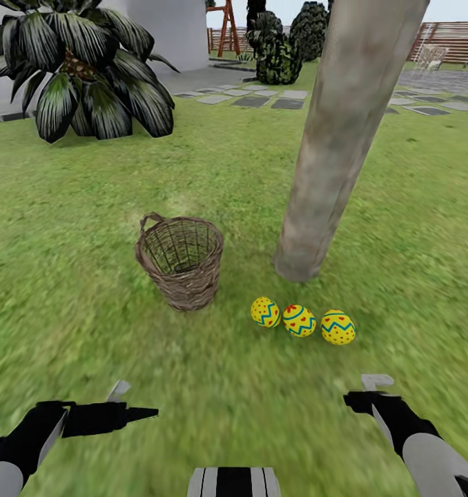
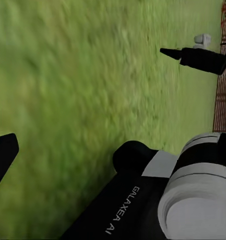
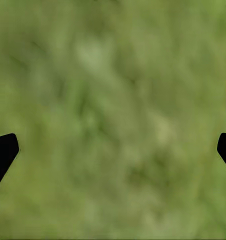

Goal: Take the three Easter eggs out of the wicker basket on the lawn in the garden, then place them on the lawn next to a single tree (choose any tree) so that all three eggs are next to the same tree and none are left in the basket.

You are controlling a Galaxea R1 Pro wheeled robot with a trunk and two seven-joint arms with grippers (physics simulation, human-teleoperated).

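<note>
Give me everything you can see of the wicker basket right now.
The wicker basket is small, round and brown, woven of twigs with gaps you can see through. It narrows toward its base, and one small loop handle shows at the rim. It stands upright on the lawn, its open mouth showing no eggs inside. It sits apart from the tree trunk and the three Easter eggs; nothing but grass touches it.

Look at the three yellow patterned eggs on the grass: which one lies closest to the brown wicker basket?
The egg at the left end of the row, with a blue zigzag and red dots. It lies nearest the brown wicker basket; the middle egg and right egg lie farther.
</note>
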